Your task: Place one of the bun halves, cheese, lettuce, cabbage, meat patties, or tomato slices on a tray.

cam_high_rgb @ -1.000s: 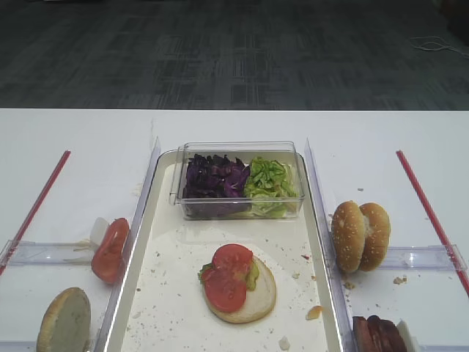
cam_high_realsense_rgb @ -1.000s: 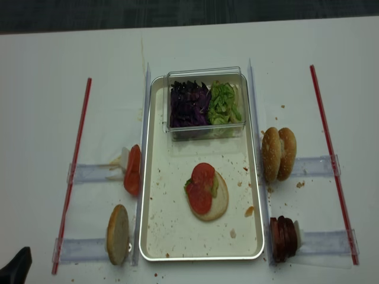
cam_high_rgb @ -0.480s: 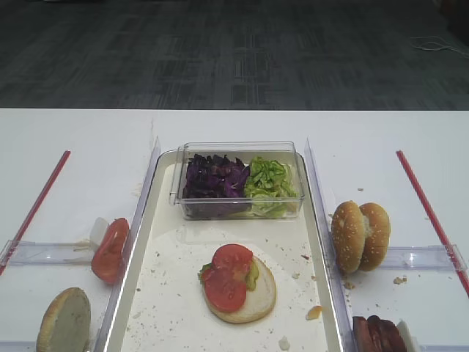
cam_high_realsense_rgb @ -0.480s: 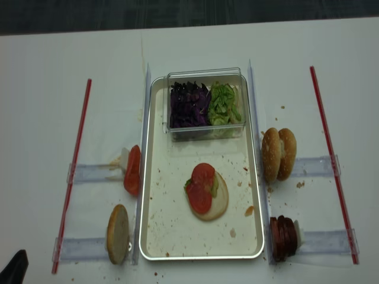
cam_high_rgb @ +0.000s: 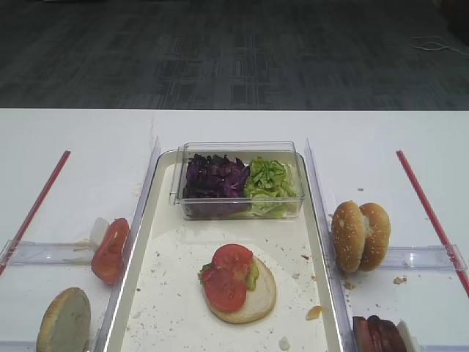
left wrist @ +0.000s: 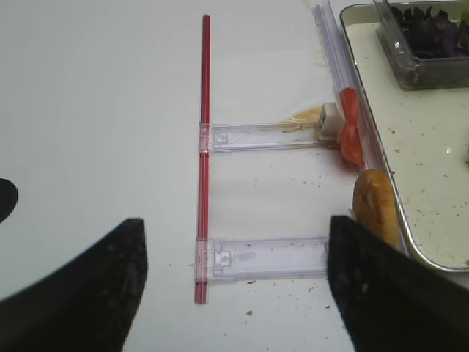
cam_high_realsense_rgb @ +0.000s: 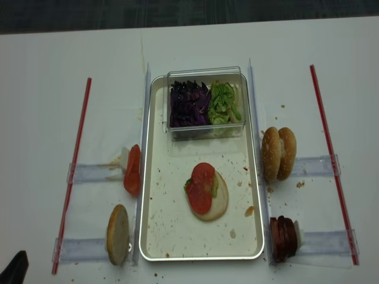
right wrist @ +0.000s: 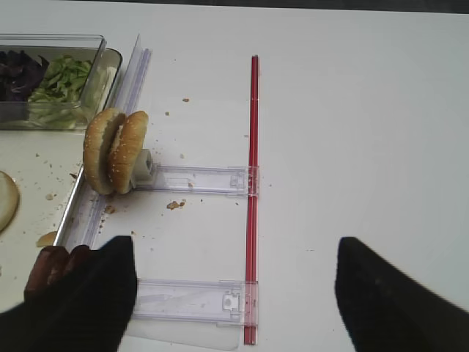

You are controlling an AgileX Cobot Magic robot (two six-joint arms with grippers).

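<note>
Flanking the tray (cam_high_realsense_rgb: 151, 236), red strips (cam_high_realsense_rgb: 79, 154) and clear rails (cam_high_realsense_rgb: 89, 173).

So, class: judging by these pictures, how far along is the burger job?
Done: on the tray lies a bun half bearing lettuce and tomato slices. In hand: nothing; the left gripper and right gripper stand open and empty. Left: meat patties and seeded buns wait beside the tray.

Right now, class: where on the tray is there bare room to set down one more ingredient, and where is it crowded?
The tray is bare along its near end and left strip, beside the open bun half topped with tomato slices. The far end is crowded: the clear box of cabbage and lettuce fills it.
</note>
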